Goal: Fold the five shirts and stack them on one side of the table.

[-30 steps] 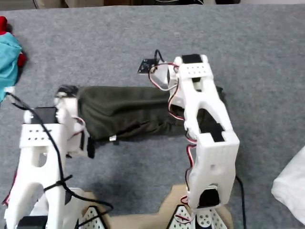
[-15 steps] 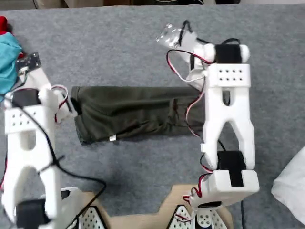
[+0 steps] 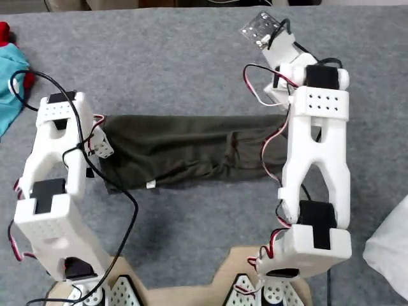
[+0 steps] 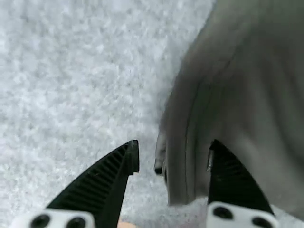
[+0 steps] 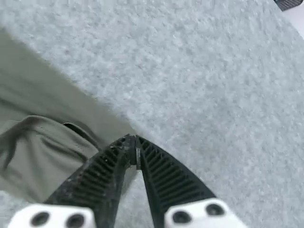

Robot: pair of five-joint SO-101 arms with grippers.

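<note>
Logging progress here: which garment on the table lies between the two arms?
The dark olive shirt, stretched as a long band mid-table; the teal one and the white one sit at opposite table edges.

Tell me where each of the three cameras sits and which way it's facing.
High view: fixed above the table, looking down on the green shirt; the left arm and right arm both show.
Left wrist view: on the left arm's wrist, looking down past the open left pincer, with a shirt edge in its gap.
Right wrist view: on the right arm's wrist, looking down past the shut right pincer at the shirt's other end.
Shared: all three show the shirt and table.
</note>
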